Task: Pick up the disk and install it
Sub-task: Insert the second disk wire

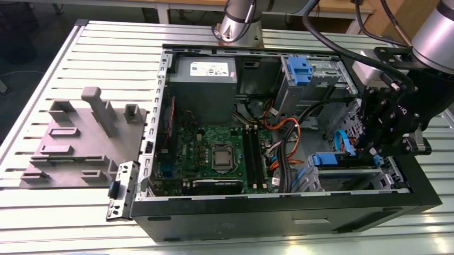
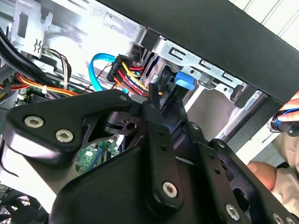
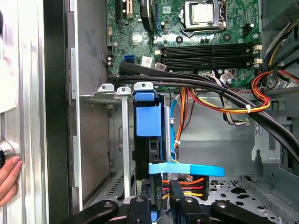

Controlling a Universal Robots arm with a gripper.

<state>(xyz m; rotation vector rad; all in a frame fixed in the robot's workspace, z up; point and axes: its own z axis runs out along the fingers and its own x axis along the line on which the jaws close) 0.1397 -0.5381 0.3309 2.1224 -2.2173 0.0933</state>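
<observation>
Slatted table (image 1: 106,58): tool (image 1: 379,154) over disk (image 3: 148,119) in bay.

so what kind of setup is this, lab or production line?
Likely a robotics lab test bench: an open black desktop computer case lies on a ribbed aluminium-slat table, a grey plastic fixture block beside it, and a person's hand rests at the case edge.

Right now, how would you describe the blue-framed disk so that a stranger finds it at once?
Look into the open black computer case and go to its metal drive cage, on the exterior view's right, beneath the black pincer. The disk stands there edge-up in a slot. Its bright blue plastic carrier sets it apart from the bare grey metal around it.
</observation>
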